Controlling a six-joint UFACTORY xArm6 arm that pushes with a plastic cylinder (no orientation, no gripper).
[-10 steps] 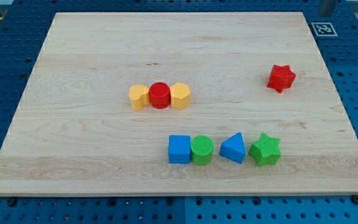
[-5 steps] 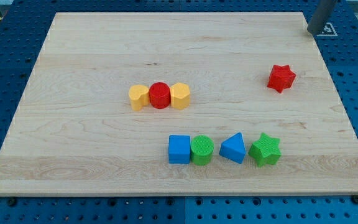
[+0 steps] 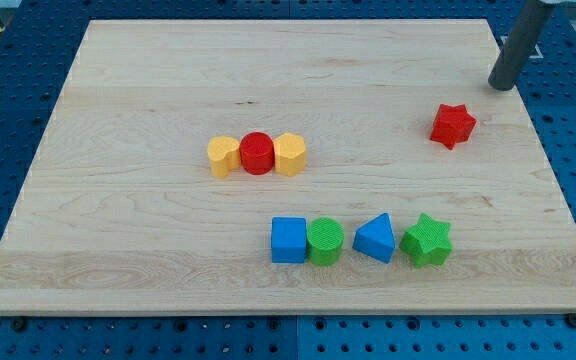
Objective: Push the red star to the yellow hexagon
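The red star (image 3: 453, 125) lies on the wooden board (image 3: 148, 90) at the view's right. The yellow hexagon (image 3: 290, 154) sits near the middle, touching the right side of a red cylinder (image 3: 257, 152). My tip (image 3: 503, 85) is at the view's upper right, above and to the right of the red star, with a clear gap between them.
A yellow heart-like block (image 3: 223, 157) touches the red cylinder's left side. Lower down stand a blue cube (image 3: 289, 240), a green cylinder (image 3: 325, 241), a blue triangle (image 3: 375, 238) and a green star (image 3: 427, 240) in a row.
The rod has come in from the upper right corner, moving down and slightly left toward the red star. No block has moved.
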